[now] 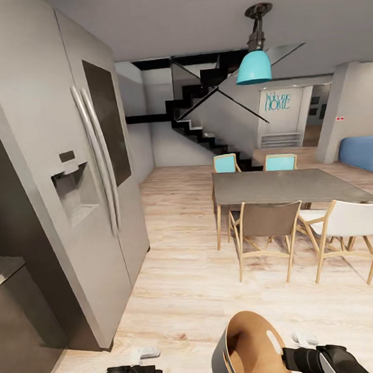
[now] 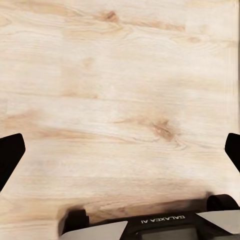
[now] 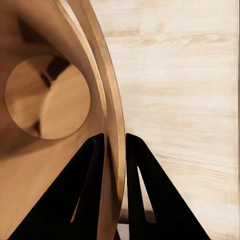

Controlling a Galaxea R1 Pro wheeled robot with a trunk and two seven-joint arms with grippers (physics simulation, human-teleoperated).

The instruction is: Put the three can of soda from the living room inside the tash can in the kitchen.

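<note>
Two arms low | right tool (image 3: pixel 114 165) clamps tash can (image 1: pixel 238 345) rim | left tool (image 2: pixel 120 150) apart

Small round tapered trash can (image 1: pixel 244 350), grey outside, tan wood-like inside, tilted, its rim pinched between the right gripper's (image 3: pixel 114 150) fingers, above light wood floor (image 1: pixel 183 287)

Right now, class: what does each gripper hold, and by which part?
The right gripper pinches the bin by its rim wall. The left gripper is open over bare floor, holding nothing.
</note>
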